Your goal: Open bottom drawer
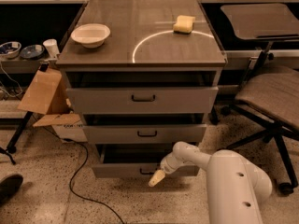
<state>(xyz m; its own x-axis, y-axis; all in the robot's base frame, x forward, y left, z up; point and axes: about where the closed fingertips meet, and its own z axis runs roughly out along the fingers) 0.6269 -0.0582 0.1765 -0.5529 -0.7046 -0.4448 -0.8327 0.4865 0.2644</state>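
The bottom drawer (117, 170) is the lowest, shortest grey front of the cabinet, pulled out a little past the drawers above, with a dark gap over it. Its small black bar handle (144, 171) sits at centre, partly covered by my gripper. My gripper (156, 178), with cream-coloured fingertips, is at the end of the white arm (196, 157) and sits right at that handle, pointing down and left.
The middle drawer (145, 133) and top drawer (142, 98) are also slightly out. A white bowl (90, 34) and a yellow sponge (184, 24) lie on the cabinet top. A cardboard box (43, 93) and a black cable (79, 171) are at left, an office chair (271, 97) at right.
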